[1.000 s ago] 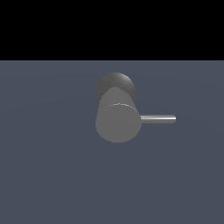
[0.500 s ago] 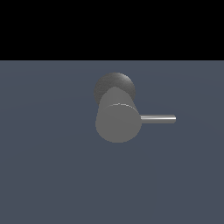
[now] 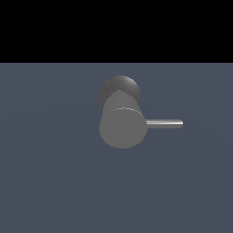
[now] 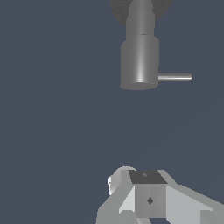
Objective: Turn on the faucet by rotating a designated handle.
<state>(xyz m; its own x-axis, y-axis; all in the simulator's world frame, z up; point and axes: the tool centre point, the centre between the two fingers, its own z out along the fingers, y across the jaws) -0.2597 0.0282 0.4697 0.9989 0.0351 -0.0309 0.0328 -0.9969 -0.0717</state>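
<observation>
The matte grey faucet (image 3: pixel 123 127) stands in the middle of the exterior view, its flat round face toward the camera and a darker dome (image 3: pixel 119 88) behind it. The thin silver handle (image 3: pixel 164 123) sticks out level toward the exterior view's right. In the wrist view the faucet (image 4: pixel 139 61) and handle (image 4: pixel 175 77) lie well ahead of my gripper (image 4: pixel 149 197). The gripper's fingers are pressed together with no gap and hold nothing. It is clear of the faucet and does not show in the exterior view.
A flat blue-grey floor (image 3: pixel 54 182) spreads all around the faucet. A black background fills the upper part of the exterior view. No other objects show.
</observation>
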